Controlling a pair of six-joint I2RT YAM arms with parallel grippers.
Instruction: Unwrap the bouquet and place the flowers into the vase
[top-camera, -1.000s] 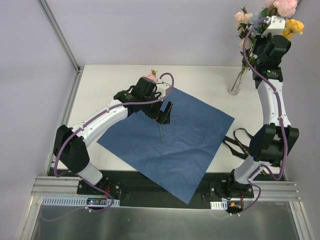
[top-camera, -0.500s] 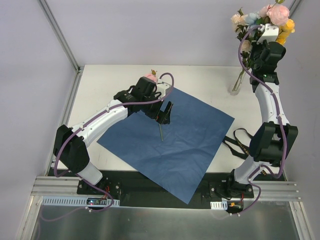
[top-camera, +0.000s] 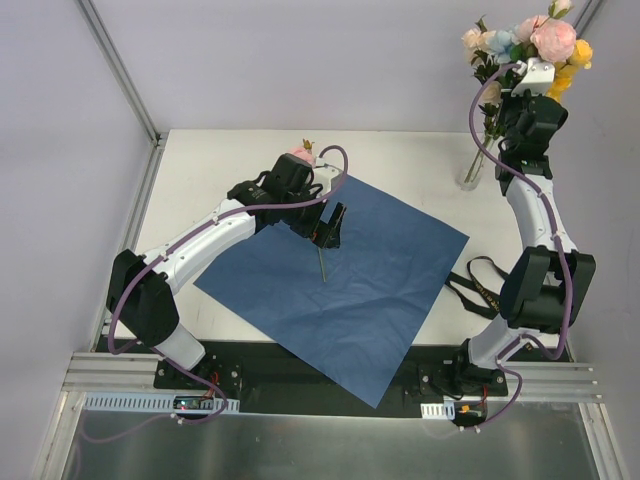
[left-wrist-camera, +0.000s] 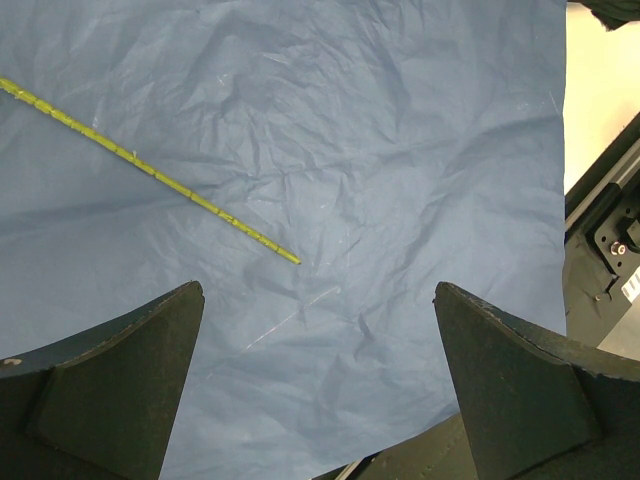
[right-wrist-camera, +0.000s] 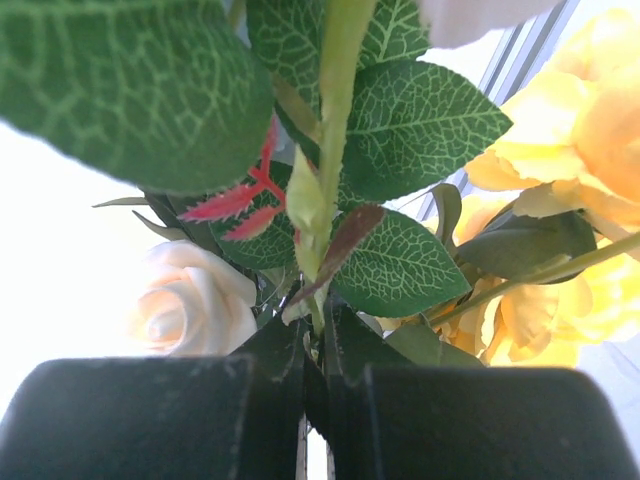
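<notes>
**Right gripper pinching the bunch, left one wide over the paper**

Right gripper (right-wrist-camera: 315, 400) is up high at the far right corner, jaws nearly together w/ thin green stems squeezed between them. On its wrist cam you get veined leaves (right-wrist-camera: 405, 265) right in front of the fingers, a cream rose (right-wrist-camera: 190, 300) to the left and yellow blooms (right-wrist-camera: 560, 150) to the right. From the top cam the flowers (top-camera: 540, 40) (pink, cream, pale blue, yellow) sit above the gripper, and their stems run down and left to the vase (top-camera: 470, 176), which stands on the table (top-camera: 410, 160) near its far right edge. Stem ends reach the vase mouth, can't tell how deep they go.

Left gripper (left-wrist-camera: 318, 300) is spread wide, nothing between the fingers, hovering well above the blue paper (top-camera: 370, 290), which lies flat and creased mid-table. One loose stem (left-wrist-camera: 150, 175) lies on the sheet, its tip just ahead of the left finger. A pink bloom (top-camera: 300, 153) pokes out behind that arm's wrist at the far edge of the paper; can't tell if it's on the same stem.

Black ribbon (top-camera: 475, 285) lies on the table just off the paper's right corner, beside the right arm.
</notes>
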